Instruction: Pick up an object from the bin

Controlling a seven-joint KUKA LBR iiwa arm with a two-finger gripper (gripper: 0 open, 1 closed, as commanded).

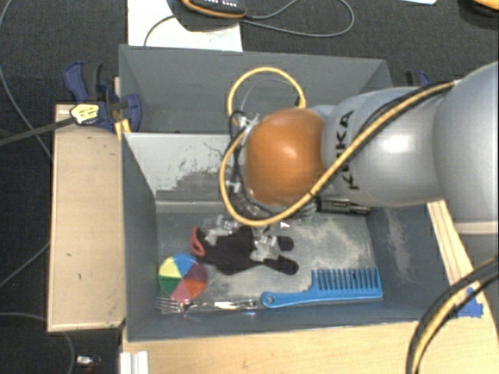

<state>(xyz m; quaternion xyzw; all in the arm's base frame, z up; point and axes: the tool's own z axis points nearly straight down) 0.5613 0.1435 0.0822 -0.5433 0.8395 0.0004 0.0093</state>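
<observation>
My arm (405,146) came in from the right of the frame and covered much of the upper right of the grey bin (140,232), with the orange cover (282,156) on my wrist at the frame's centre. Below it my gripper (263,244) hung low over the bin floor, directly above a black soft thing (230,257), perhaps a glove or cloth, in the lower middle of the frame. That thing's long axis ran left to right, dipping a little toward the right, and I sat over its middle, so I judged the coming move to be mostly straight down. I could not tell whether my gripper was released or clenched, nor whether it touched the black thing. A blue comb (335,285) lay lower right, parallel to the near wall and just below the black thing's right end. A multicoloured ball (181,277) sat to the lower left, close to the black thing. A silver fork (204,305) lay along the near wall under the ball. A small red piece (196,244) showed at the black thing's left end. Open floor lay to the right of the gripper; the left was crowded.
</observation>
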